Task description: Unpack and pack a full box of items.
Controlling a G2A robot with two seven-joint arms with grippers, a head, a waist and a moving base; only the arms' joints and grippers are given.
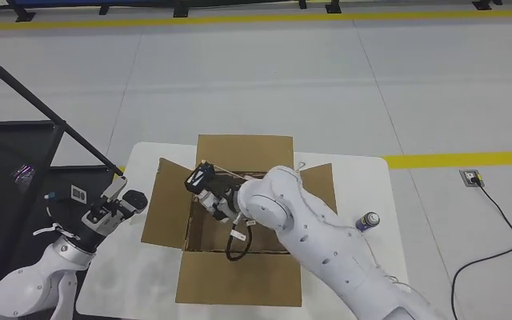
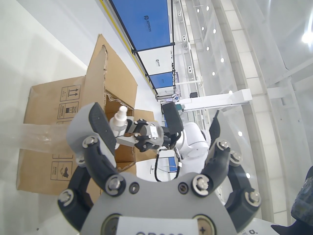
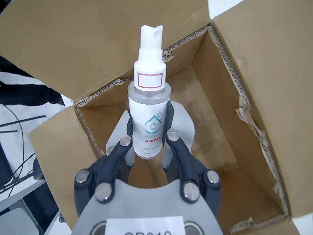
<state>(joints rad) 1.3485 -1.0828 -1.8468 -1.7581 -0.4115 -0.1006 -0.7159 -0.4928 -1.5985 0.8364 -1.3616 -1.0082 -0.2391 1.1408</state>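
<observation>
An open cardboard box stands mid-table with all flaps folded out. My right gripper is shut on a clear spray bottle with a white pump top and a white label. It holds the bottle over the box's far-left corner, and the box floor below looks bare. The left wrist view shows the same spray bottle above the box rim. My left gripper is open with nothing between its fingers. It hangs beside the box's left flap, near the left gripper spot at the table's left edge.
A small dark can stands on the white table right of the box. A black frame with cables sits just off the table's left side. The right arm crosses over the box's right half.
</observation>
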